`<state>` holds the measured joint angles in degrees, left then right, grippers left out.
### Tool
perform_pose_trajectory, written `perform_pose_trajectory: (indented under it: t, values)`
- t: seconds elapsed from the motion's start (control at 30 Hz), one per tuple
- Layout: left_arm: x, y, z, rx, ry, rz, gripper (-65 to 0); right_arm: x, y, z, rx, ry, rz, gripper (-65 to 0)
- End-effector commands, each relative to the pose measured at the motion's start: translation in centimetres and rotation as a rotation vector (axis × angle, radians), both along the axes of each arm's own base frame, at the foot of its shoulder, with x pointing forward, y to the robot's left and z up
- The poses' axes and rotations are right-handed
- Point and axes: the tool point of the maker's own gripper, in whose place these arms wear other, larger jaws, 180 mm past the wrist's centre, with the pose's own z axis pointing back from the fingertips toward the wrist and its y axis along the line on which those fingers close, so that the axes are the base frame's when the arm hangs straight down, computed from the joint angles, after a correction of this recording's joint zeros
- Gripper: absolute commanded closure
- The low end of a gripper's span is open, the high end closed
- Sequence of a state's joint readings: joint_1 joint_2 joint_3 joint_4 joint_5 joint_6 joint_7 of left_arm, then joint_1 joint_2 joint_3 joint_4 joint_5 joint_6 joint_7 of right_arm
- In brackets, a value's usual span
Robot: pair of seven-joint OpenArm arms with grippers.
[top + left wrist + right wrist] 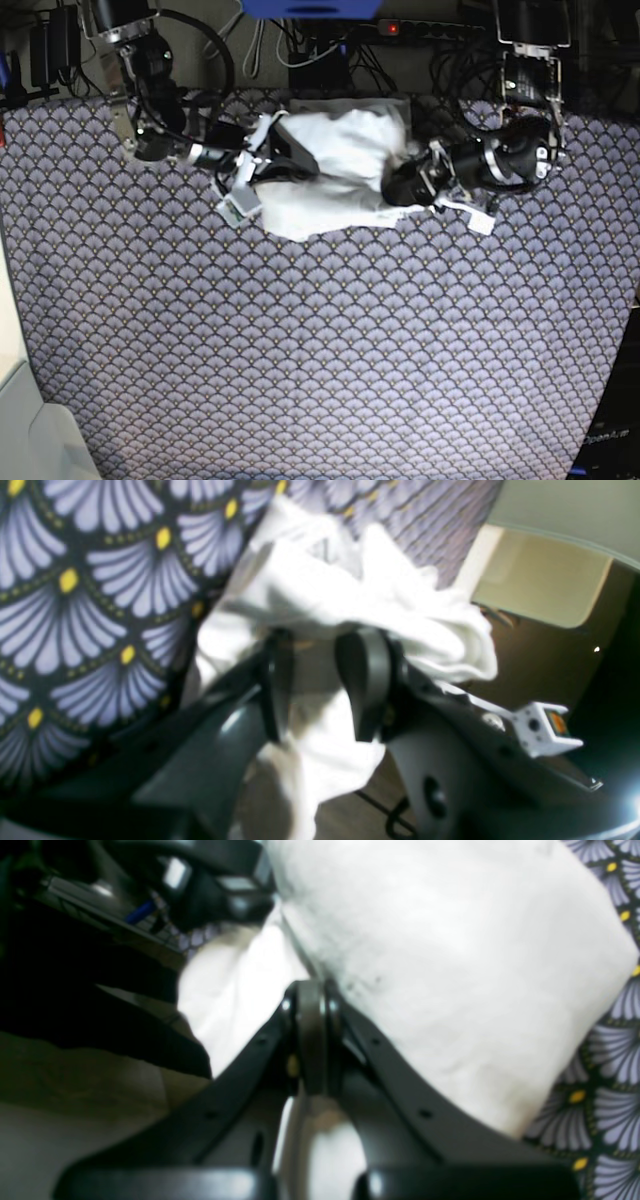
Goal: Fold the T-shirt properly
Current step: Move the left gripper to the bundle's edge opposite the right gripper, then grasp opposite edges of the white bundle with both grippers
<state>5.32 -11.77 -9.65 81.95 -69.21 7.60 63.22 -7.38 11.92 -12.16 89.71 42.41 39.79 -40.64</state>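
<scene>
The white T-shirt [340, 165] lies crumpled at the far edge of the purple-grey scallop-patterned cloth [320, 340]. My right gripper [290, 168] is at its left side. In the right wrist view the right gripper [312, 987] is shut, pinching an edge of the T-shirt [450, 965]. My left gripper [398, 188] is at the shirt's right side. In the left wrist view the left gripper [317, 640] has its fingers [362, 680] apart, with bunched T-shirt [310, 590] draped over the tips and hanging between them.
Cables and a power strip [400, 28] run behind the table's far edge. A white surface [20, 420] borders the lower left. The left wrist view shows the patterned cloth [100, 580] ending at the table edge, with a beige panel [540, 580] beyond.
</scene>
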Motion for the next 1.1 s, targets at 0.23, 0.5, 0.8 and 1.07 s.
perform_pose_trajectory:
  t: [0.23,0.5,0.8,1.07]
  values:
    - [1.0,-1.0,0.4,0.019,-0.022,-0.021,-19.5,0.2,-1.3,-1.6,-0.013,0.044,-0.021,0.0]
    - [0.6,-0.8,-0.6,0.017,0.013,-0.015,-19.5,-0.7,-1.9,-1.5,0.037,0.03,-0.073,0.0]
    - [0.3,-1.1,-0.9,0.004,0.027,-0.017,-19.5,0.7,0.0,5.3,0.06,-0.176,0.002,0.0]
    - [0.1,-1.0,-1.0,0.004,0.034,-0.02,-19.5,4.5,0.6,5.3,0.009,-0.184,0.028,0.0]
